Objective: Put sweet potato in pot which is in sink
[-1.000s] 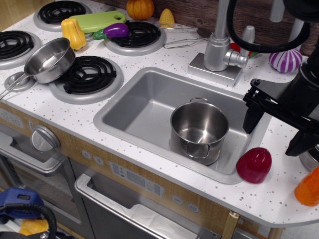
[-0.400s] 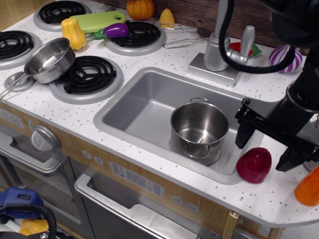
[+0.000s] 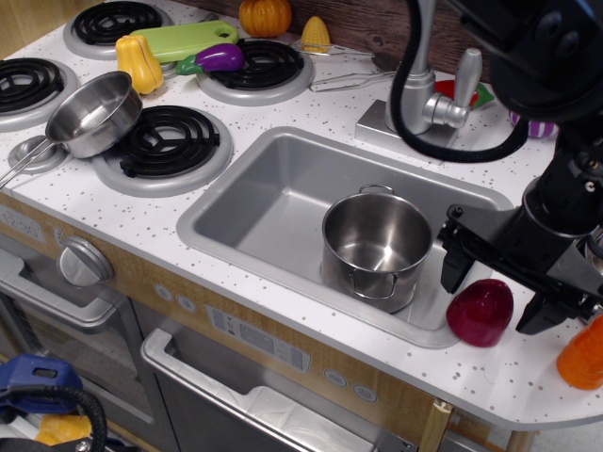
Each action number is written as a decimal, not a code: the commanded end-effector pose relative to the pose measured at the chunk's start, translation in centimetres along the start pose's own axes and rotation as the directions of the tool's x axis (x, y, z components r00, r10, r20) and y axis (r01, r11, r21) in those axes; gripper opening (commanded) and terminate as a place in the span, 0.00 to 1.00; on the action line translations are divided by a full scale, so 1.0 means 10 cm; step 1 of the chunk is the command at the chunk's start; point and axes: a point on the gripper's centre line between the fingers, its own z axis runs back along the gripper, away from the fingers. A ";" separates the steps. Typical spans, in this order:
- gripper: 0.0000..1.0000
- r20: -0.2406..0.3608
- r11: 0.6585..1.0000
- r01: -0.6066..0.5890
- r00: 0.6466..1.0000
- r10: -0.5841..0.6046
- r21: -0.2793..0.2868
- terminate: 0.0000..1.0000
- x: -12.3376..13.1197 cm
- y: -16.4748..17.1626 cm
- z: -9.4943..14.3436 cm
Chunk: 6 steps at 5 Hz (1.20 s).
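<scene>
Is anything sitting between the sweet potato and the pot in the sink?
Nothing visible does. The sweet potato lies on the counter at the sink's right front corner, the open pot just left of it. The open pincer straddles the potato, one finger in the gap toward the pot.

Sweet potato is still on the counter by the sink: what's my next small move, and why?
Probably lower straight down. The open gripper straddles the sweet potato with fingers on either side but looks above its middle; then close. The pot stands empty in the sink.
</scene>
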 end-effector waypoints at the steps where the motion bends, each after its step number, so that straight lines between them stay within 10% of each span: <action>1: 1.00 0.088 0.999 -0.005 0.996 0.009 -0.043 0.00 0.10 0.00 -0.05; 2: 1.00 0.106 0.998 -0.001 0.994 0.008 -0.070 0.00 0.14 0.01 -0.13; 3: 0.00 0.104 0.995 -0.011 0.994 0.022 -0.101 0.00 0.15 0.05 -0.18; 6: 0.00 0.062 0.996 0.091 0.994 -0.089 -0.020 0.00 0.36 0.40 0.20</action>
